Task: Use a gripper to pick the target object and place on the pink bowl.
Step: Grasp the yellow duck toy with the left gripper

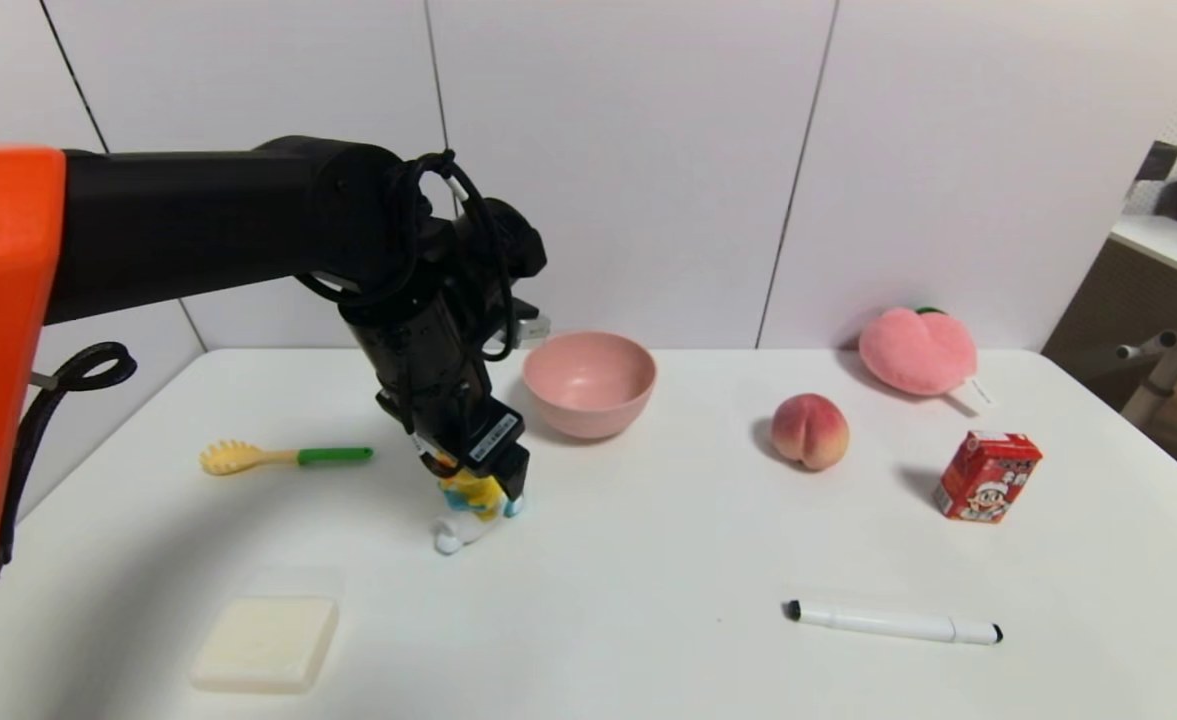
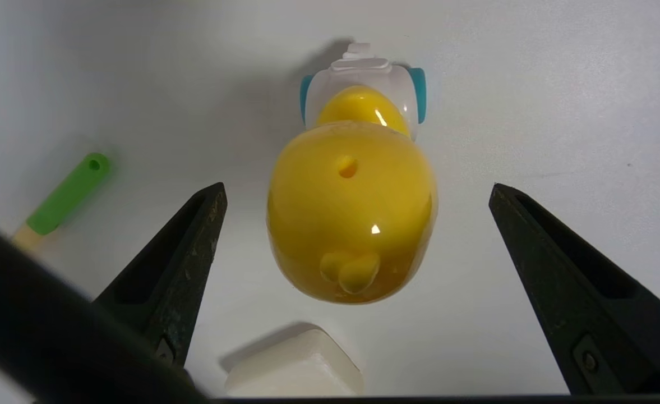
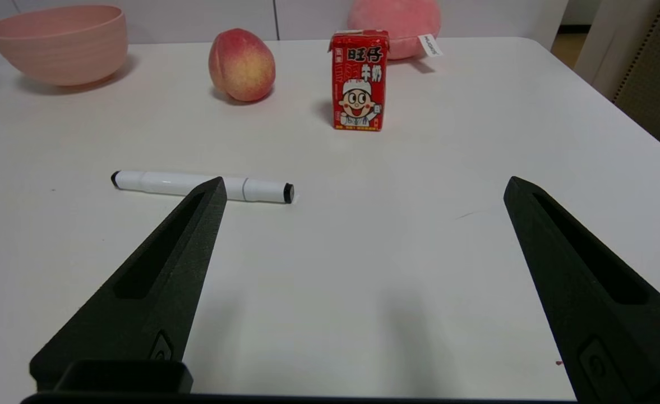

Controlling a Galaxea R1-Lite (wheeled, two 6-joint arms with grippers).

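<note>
The left gripper point(image 2: 358, 196) hangs wide open over the duck toy point(image 1: 470, 505), one finger on each side of its yellow head and touching nothing. The duck stands on the white desk point(image 1: 648, 560), left of the middle and nearer the front edge than the pink bowl point(image 1: 589, 383) by the back edge. To grip well, I'd lower until the fingers flank the round head, then close squarely so it cannot squirt out. The right gripper point(image 3: 363, 188) waits idle, spread wide, near the right front. The red carton point(image 3: 359, 80) bears Chinese characters and a cartoon face.
</note>
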